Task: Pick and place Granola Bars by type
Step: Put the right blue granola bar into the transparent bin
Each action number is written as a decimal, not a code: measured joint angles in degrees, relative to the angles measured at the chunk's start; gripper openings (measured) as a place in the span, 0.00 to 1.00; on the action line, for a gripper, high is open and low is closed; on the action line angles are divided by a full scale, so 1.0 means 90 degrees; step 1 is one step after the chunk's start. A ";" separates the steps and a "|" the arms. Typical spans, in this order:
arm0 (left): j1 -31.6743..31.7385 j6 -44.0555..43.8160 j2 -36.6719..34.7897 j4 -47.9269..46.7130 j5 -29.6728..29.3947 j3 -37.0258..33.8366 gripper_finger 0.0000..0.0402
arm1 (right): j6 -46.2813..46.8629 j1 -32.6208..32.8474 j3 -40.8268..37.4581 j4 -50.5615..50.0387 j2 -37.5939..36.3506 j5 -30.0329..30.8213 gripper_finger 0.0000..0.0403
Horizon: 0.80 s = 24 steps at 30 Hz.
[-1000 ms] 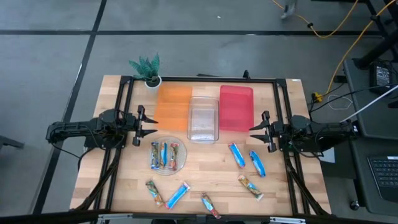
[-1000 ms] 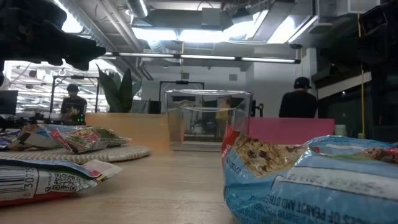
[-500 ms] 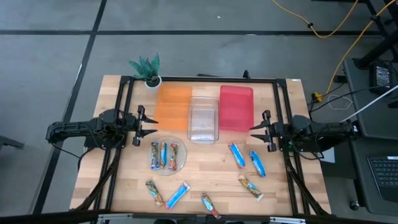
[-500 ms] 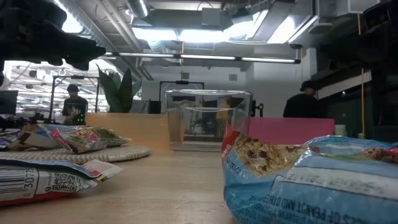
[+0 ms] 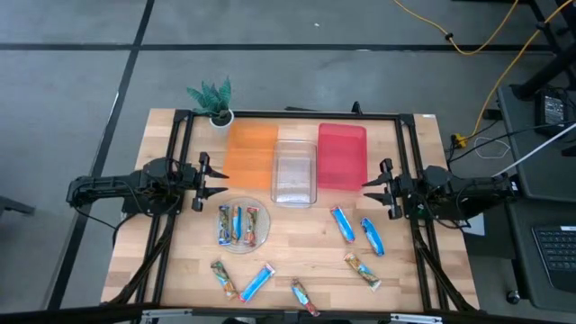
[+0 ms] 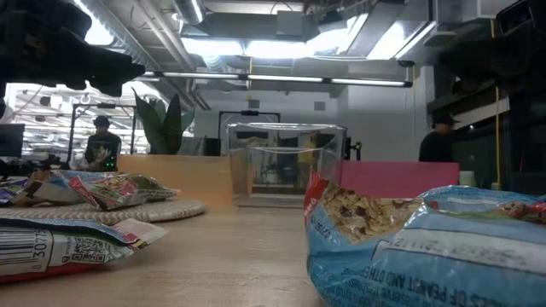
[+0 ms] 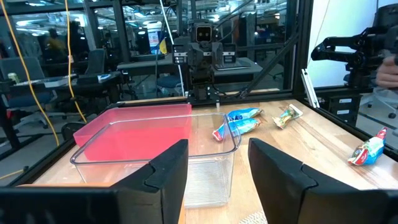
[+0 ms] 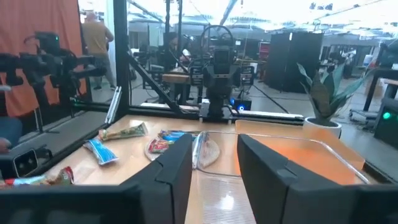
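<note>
table [image 5: 297, 261]: light wood slats with a black frame round it; both arms parked at the sides, everything else sits in the middle

bins: three in a row along the far side, touching: orange bin [image 5: 249, 153] on the left, clear bin [image 5: 294, 171] in the middle, red bin [image 5: 342, 155] on the right. Can't see any bars in them

left arm: hangs over the left edge, pointing in toward the bins. left gripper [image 5: 214, 184] is just above the plate's far-left side, fingers [image 7: 165, 180] a moderate gap apart, holding nothing

right arm: mirror image over the right edge. right gripper [image 5: 367, 185] sits just right of the red bin, fingers [image 8: 177, 171] also apart with nothing between them

plant [image 5: 212, 97]: small potted green one at the far left corner, beside the orange bin

plate [image 5: 263, 236]: round clear one, front of the orange and clear bins, with about three bars [image 5: 238, 224] lying side by side on it, mixed colours

blue bars: two [image 5: 343, 224] side by side in front of the red bin, near the right gripper; one more [image 5: 256, 282] near the front edge, below the plate

tan bars: three loose ones along the front: one [image 5: 223, 279] just left of that blue one, one [image 5: 303, 297] at the front edge mid-table, one [image 5: 362, 270] further right, below the blue pair
</note>
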 joint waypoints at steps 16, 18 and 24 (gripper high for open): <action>0.0000 -0.0002 0.0000 0.0000 -0.0002 0.0000 0.41 | 0.0934 0.0002 0.0016 0.0121 0.0000 -0.0493 0.33; 0.0000 0.0000 0.0000 0.0000 -0.0002 0.0000 0.41 | 0.1066 0.0002 0.0140 0.0025 0.0007 -0.0605 0.33; 0.0000 0.0000 0.0000 0.0000 -0.0002 0.0000 0.40 | 0.1232 0.0002 0.1307 -0.1312 0.0198 -0.0578 0.33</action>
